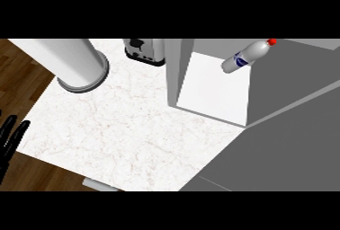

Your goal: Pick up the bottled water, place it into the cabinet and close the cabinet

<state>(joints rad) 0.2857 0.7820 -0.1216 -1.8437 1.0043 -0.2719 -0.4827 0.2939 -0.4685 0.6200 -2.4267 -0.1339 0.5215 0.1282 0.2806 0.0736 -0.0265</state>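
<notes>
The marble bench carries the open cabinet. Inside that cabinet the bottled water lies tilted, red cap toward its back. Far left of the cabinet, my left hand rests with fingers straight, holding nothing.

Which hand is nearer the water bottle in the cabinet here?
Left, by default: the left hand rests open at the view's left edge, far across the counter from the water bottle in the cabinet. The right hand is out of view.

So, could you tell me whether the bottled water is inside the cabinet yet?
Yes: the bottled water lies tilted inside the open cabinet, no hand holding it.
</notes>
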